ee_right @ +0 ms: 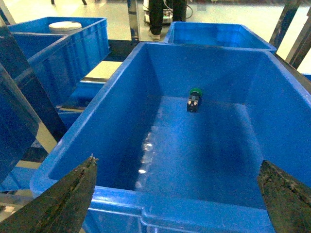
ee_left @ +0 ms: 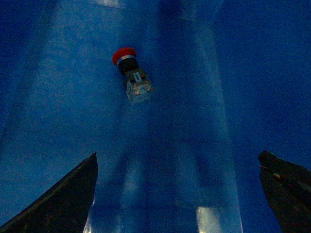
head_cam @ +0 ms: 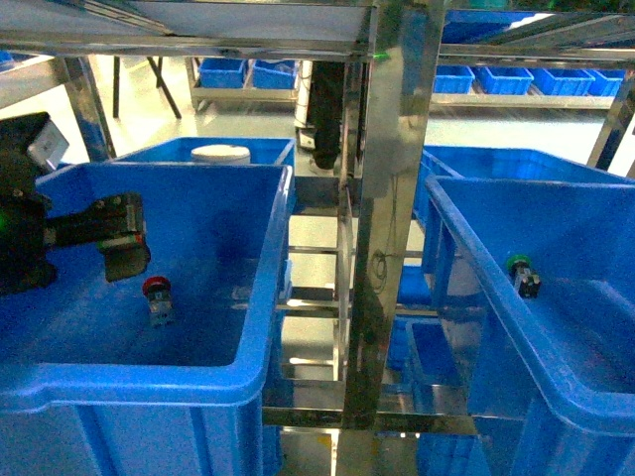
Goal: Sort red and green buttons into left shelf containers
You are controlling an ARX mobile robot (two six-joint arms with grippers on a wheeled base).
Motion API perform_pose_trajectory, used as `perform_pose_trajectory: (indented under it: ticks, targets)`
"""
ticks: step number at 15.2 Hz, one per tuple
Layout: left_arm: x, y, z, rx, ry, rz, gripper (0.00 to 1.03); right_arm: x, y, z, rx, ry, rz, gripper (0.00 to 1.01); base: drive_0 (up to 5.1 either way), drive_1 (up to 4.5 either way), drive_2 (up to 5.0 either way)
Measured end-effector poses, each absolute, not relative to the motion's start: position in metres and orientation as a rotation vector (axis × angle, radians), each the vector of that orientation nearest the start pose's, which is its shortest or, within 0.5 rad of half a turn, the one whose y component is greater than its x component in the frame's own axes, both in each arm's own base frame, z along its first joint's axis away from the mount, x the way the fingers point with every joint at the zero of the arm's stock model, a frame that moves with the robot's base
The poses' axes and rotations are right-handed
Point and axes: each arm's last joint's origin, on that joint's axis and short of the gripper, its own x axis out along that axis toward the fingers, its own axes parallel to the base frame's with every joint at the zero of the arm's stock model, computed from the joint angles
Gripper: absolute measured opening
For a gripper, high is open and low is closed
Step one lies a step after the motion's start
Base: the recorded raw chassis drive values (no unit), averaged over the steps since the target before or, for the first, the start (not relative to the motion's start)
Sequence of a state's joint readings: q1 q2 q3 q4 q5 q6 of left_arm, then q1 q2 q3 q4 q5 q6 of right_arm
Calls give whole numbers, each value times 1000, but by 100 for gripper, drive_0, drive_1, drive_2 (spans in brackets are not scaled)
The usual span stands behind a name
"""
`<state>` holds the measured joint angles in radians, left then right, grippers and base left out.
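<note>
Two push buttons lie apart in separate blue bins on a steel shelf: the red button (head_cam: 157, 297) rests on its side on the floor of the left bin (head_cam: 149, 382), toward the near-left part, while the green button (head_cam: 522, 275) lies on the floor of the right bin (head_cam: 496, 288), close to that bin's far wall in the right wrist view. The left tool (head_cam: 124, 238) hangs inside the left bin just above and beside the red button, its jaws spread wide and empty, with the button lying ahead between them in the left wrist view. The right tool (ee_right: 180, 194) is also released and holding nothing, poised at the near rim of the right bin with the green button (ee_right: 194, 99) well ahead of it. If the green button is the next pick, as seems likely, the right tool would do well to travel over the rim, descend near the far wall without scraping it, and close across the narrow switch block rather than the rounded cap, which may slip. A white lid (head_cam: 220, 153) sits in another bin behind.
</note>
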<state>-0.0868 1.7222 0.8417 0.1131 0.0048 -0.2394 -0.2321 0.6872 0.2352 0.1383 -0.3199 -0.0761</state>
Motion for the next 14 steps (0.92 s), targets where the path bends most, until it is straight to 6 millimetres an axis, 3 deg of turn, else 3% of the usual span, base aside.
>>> perform_pose_trajectory:
  ticks: [6,11,14]
  targets:
    - [298,-38,178,-243,675,-43,98,151,-26,189,10,298,98,98,0,0,0]
    - [232,-55,214,-173,536,-18,98,151,-26,189,10,298,98,98,0,0,0]
    - [220,-54,220,-192,513,2,98,151,-26,189,10,298,98,98,0,0,0]
